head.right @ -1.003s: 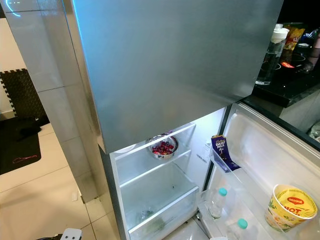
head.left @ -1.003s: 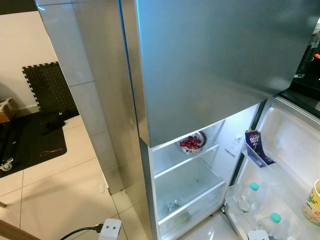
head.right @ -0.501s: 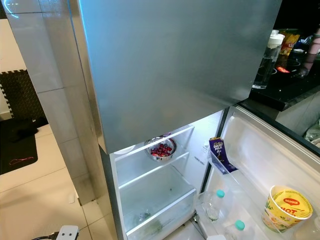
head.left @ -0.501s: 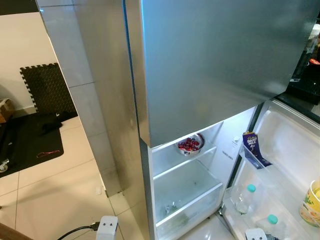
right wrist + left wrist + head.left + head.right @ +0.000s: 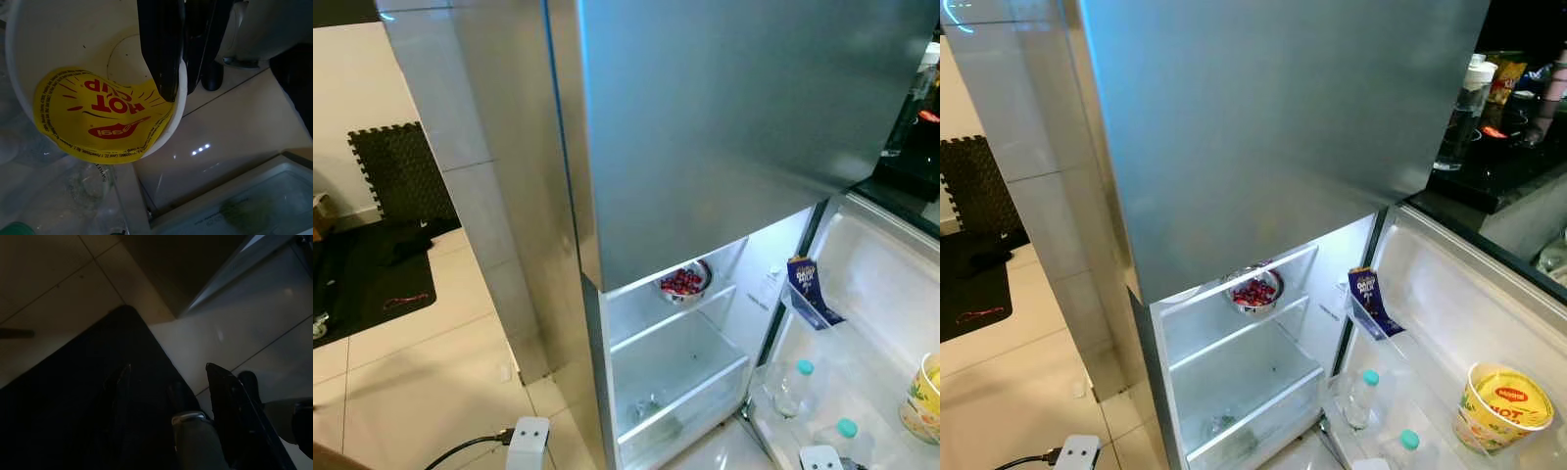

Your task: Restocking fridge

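The fridge [image 5: 1273, 147] stands with its upper door shut and its lower door [image 5: 1474, 323] swung open. The right gripper [image 5: 178, 58] pinches the rim of a yellow noodle cup [image 5: 98, 83], one black finger inside the cup and one outside its wall. In the right eye view the noodle cup [image 5: 1503, 406] sits low against the inside of the fridge's open door. On that door, a purple chocolate packet [image 5: 1369, 299] stands in a door rack, and below it two clear bottles with teal caps [image 5: 1361, 399] stand in the bottom rack. Inside the fridge, a steel bowl of red fruit [image 5: 1255, 291] rests on the upper glass shelf, above the clear drawer [image 5: 1244, 392]. To the right of the fridge, a dark worktop [image 5: 1508, 162] carries a tall bottle [image 5: 1464, 113]. The left gripper [image 5: 168, 377] hangs over the floor beside the fridge, its fingers spread apart above a black mat [image 5: 78, 401].
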